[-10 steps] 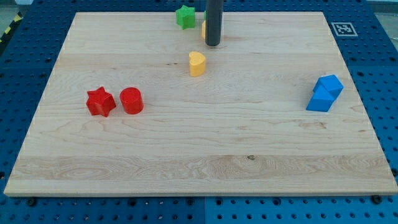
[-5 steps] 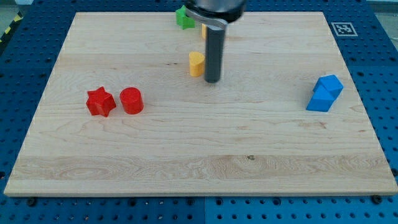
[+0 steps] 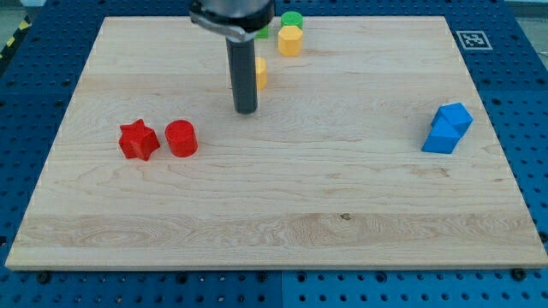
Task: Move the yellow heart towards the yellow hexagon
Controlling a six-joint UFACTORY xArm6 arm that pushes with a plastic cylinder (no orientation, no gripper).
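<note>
The yellow heart [image 3: 261, 74] lies near the view's top centre, mostly hidden behind my dark rod. My tip [image 3: 246, 110] rests on the board just below and slightly left of the heart. The yellow hexagon [image 3: 290, 40] sits up and to the right of the heart, a short gap away. I cannot tell whether the rod touches the heart.
A green block [image 3: 292, 19] sits just above the hexagon and another green block [image 3: 262, 32] shows partly behind the arm. A red star [image 3: 139, 139] and a red cylinder [image 3: 181, 138] lie at the left. Two blue blocks [image 3: 447, 127] lie at the right.
My tip swung down past the heart's right side, then moved left to below it. The heart shifted slightly up and left. The hexagon is now uncovered.
</note>
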